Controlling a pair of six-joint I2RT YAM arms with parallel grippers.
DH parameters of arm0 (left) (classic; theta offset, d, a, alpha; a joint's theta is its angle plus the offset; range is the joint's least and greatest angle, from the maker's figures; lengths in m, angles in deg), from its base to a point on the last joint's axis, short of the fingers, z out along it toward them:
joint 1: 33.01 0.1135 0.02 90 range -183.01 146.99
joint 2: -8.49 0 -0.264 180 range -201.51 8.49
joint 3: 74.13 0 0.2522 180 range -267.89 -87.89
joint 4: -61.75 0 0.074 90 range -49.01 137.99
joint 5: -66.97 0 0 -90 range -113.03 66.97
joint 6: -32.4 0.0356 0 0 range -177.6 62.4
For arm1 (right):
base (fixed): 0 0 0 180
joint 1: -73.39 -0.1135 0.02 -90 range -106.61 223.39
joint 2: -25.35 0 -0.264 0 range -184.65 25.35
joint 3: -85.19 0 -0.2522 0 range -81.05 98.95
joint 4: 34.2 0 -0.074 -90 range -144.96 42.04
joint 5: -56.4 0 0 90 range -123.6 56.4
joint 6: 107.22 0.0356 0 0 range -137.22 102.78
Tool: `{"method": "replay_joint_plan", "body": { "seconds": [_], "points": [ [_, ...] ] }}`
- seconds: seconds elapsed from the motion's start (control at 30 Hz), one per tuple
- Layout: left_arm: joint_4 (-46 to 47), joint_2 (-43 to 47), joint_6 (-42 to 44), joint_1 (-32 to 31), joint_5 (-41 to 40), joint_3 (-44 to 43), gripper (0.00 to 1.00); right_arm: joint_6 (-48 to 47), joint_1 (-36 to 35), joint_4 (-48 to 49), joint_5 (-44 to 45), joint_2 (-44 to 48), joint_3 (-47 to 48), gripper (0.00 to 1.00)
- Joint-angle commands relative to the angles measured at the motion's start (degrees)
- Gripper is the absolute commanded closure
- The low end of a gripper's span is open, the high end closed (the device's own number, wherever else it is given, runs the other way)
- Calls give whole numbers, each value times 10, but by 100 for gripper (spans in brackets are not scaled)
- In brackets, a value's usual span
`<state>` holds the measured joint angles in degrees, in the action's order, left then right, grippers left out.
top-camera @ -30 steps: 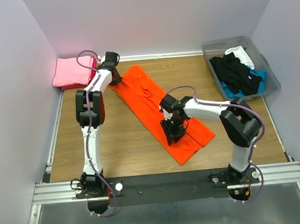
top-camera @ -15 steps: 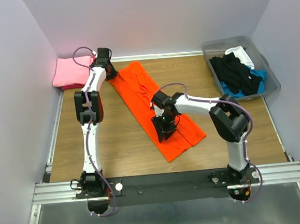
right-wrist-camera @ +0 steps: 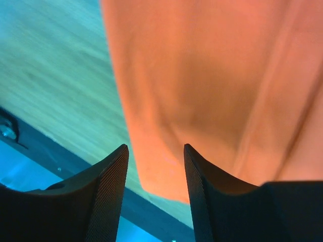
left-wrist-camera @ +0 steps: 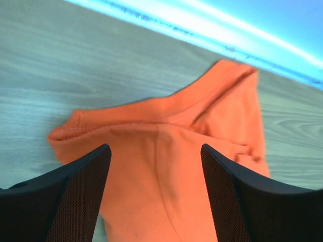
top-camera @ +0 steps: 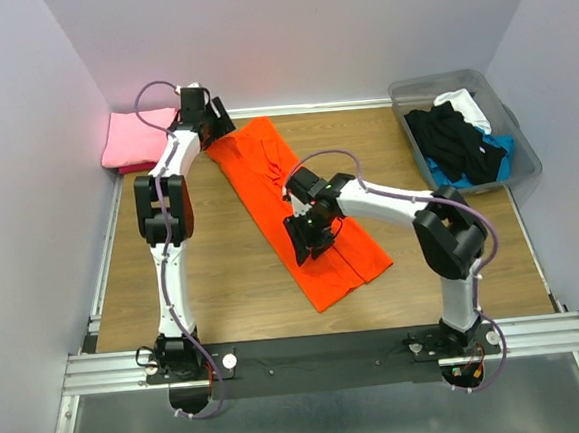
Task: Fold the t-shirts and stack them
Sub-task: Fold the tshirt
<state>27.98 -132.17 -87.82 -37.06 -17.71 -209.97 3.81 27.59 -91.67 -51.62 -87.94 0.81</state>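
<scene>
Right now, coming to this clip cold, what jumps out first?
The bright orange t-shirt, folded into a long strip lying diagonally across the centre, with the left end effector open at its far end and the right end effector open over its middle. Next, the folded pink stack in the far-left corner and the grey bin of clothes at far right.

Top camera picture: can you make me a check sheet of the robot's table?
Surface: wooden table, nothing spilled.
Job's things: orange t-shirt long and narrow mid-table; pink t-shirt folded on a magenta t-shirt, far left corner.
Clutter: grey plastic bin, far right, holding black t-shirts, white t-shirt, blue t-shirt.
Grippers: left gripper open over the orange shirt's far end; right gripper open over its middle.
Cables: purple cables loop along both arms.
Surroundings: pale walls; black rail at the near edge.
</scene>
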Motion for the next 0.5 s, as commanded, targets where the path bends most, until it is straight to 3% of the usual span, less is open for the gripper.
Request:
{"method": "replay_joint_plan", "body": {
  "seconds": [0.0,0.23,0.4,0.47],
  "points": [
    [47,111,7,-17,14,20,20,5,-4,-17,62,85,-22,43],
    [25,276,-60,-109,-97,191,19,-18,18,-68,171,226,-125,37],
    [-9,317,-89,-184,-188,271,17,-28,62,-67,226,292,-194,32],
    [-33,312,-118,-204,-200,290,22,-33,69,-61,213,303,-207,32]
  ]
}}
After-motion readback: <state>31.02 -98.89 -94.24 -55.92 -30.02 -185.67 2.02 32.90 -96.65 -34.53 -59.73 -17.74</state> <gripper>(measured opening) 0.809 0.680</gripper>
